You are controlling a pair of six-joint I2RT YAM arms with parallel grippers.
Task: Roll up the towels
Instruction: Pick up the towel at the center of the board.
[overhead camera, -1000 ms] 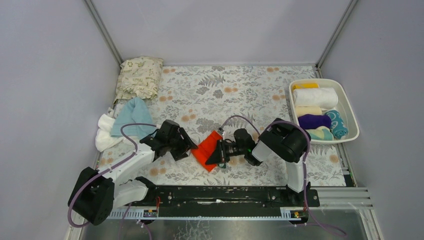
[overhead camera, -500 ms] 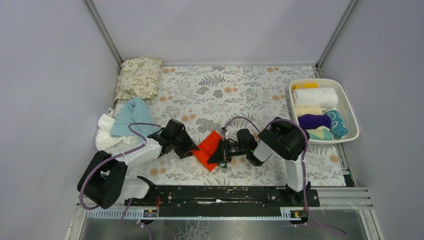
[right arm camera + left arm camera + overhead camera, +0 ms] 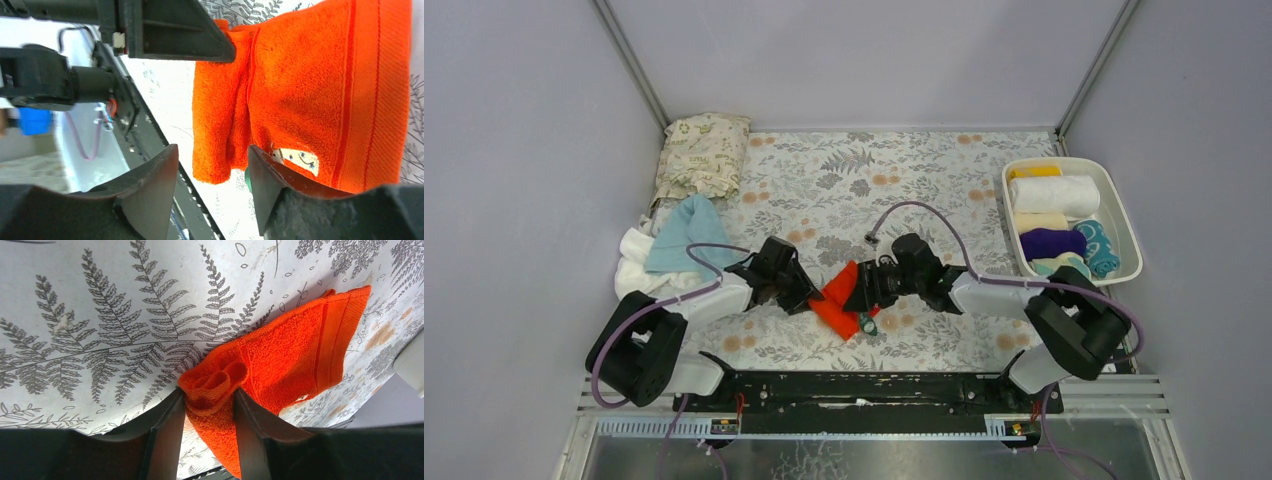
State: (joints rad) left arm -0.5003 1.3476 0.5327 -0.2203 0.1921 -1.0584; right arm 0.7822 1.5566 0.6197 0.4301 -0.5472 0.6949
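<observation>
An orange-red towel (image 3: pixel 836 303) lies on the floral mat between my two grippers, partly rolled along its near edge. My left gripper (image 3: pixel 807 294) is shut on the rolled end of the towel (image 3: pixel 215 385), its fingers (image 3: pixel 167 435) pressing either side. My right gripper (image 3: pixel 858 297) is at the towel's other end; in the right wrist view it (image 3: pixel 212 150) stands open, with the rolled edge (image 3: pixel 220 135) loose between the jaws. A light blue towel (image 3: pixel 686 235) and a white towel (image 3: pixel 632 268) lie at the left edge.
A white tray (image 3: pixel 1126 235) at the right holds several rolled towels: yellow, white, cream, purple and teal. A beige leaf-printed cushion (image 3: pixel 702 150) lies at the back left. The grey-and-orange floral mat (image 3: pixel 894 180) covers the table.
The right arm has stretched out low, its elbow swinging down to the right, with its gripper still at the towel. The left gripper has lowered slightly, holding the towel's end.
</observation>
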